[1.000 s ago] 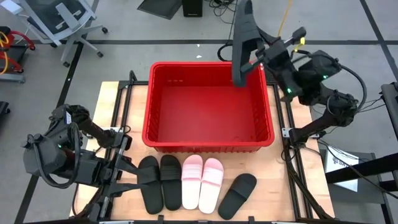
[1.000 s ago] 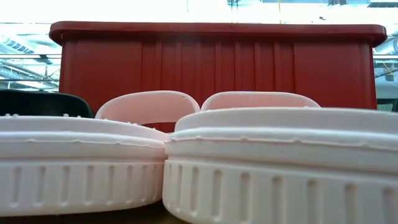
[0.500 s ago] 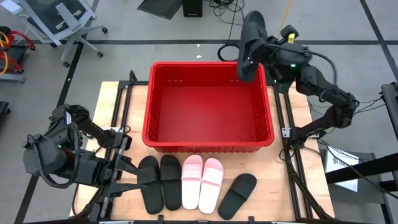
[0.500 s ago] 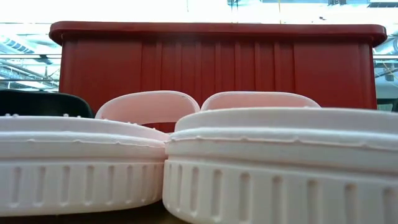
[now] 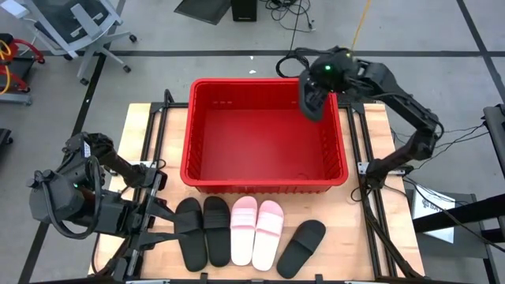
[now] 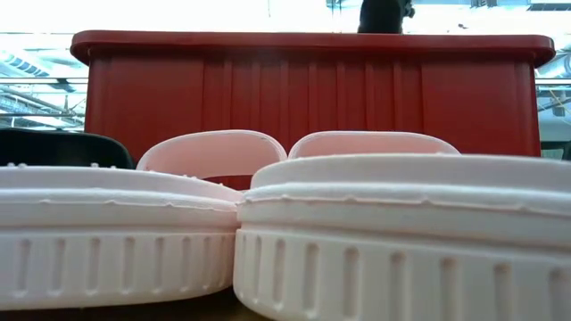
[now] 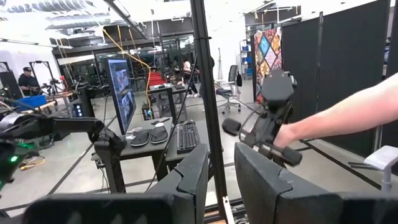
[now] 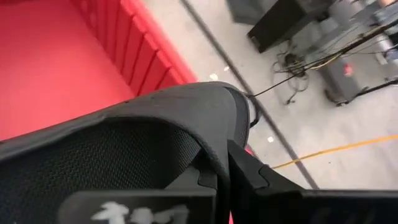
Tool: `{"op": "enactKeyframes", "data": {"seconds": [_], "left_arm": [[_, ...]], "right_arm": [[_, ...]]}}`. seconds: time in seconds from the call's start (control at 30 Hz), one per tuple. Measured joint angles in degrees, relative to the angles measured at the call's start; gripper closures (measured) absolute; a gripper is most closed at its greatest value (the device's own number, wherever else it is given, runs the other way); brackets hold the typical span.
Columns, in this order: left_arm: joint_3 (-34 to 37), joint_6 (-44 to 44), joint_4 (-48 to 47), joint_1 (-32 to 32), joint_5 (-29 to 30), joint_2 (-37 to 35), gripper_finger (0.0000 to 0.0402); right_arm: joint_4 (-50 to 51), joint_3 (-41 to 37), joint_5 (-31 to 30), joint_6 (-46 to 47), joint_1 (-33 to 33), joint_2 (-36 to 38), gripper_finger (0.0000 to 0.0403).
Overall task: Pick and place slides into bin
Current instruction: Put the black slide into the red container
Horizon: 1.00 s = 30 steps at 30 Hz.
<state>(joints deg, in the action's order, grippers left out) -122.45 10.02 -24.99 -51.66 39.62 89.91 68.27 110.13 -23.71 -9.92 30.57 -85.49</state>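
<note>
1. Right gripper (image 5: 316, 88): I read its jaws as clamped tight on a black slide (image 5: 310, 99), which hangs over the bin's 1 o'clock corner, inside the rim. The wrist view shows the slide (image 8: 124, 137) right at the fingers, red wall beyond.

2. Left gripper (image 7: 221, 180): parked off the table at 8 o'clock, fingers a little apart, nothing between them.

3. Bin (image 5: 264, 185): red crate at table centre toward 12 o'clock. I see only bare red floor inside; the held slide is above it, not resting.

4. Table (image 5: 359, 237): pale wood. Along the 6 o'clock edge I count five slides in a row: two black slides (image 5: 201, 229) side by side, two pink slides (image 5: 257, 229) touching, then one black slide (image 5: 301, 247) tilted, just beside the pink pair.

5. Room: grey floor with dark tape lines, an office chair (image 5: 79, 24) at 11 o'clock, cables at 12 o'clock. In the left wrist view, a person's arm (image 7: 348, 118) holds a control handle.
</note>
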Motion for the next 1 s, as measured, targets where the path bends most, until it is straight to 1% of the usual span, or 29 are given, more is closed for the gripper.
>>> {"op": "enactKeyframes", "data": {"seconds": [0.17, 0.27, 0.4, 0.53, 0.67, 0.9, 1.0], "left_arm": [[0.0, -0.2, 0.0, 0.0, 0.0, 0.0, 0.0314], [0.0, -0.7, 0.0, 0.0, 0.0, 0.0, 0.0314], [0.0, -0.7, 0.0, 0.0, 0.0, 0.0, 0.0314], [0.0, -0.7, 0.0, 0.0, 0.4, 0.0, 0.0314], [0.0, -1.0, 0.0, 0.6, 2.4, 0.0, 0.0314], [0.0, -1.5, 0.0, 2.3, 2.5, 0.0, 0.0314], [0.0, -2.1, 0.0, 3.1, 2.5, 0.0, 0.0314]], "right_arm": [[0.0, 0.0, 0.8, -3.3, -1.1, -3.4, 0.0402], [-0.1, -2.0, 1.4, -6.7, -2.4, -4.4, 0.0402], [-1.3, -8.3, 1.0, -10.6, -3.7, -4.4, 0.0403], [-4.1, -16.1, -3.5, -13.7, -5.0, -3.9, 0.0403], [-9.3, -22.8, -4.3, -16.3, -5.2, -3.9, 0.0403], [-20.8, -31.9, -5.5, -21.2, -5.2, -3.9, 0.0403], [-24.6, -35.5, -4.8, -23.0, -5.1, -3.8, 0.0403]]}}
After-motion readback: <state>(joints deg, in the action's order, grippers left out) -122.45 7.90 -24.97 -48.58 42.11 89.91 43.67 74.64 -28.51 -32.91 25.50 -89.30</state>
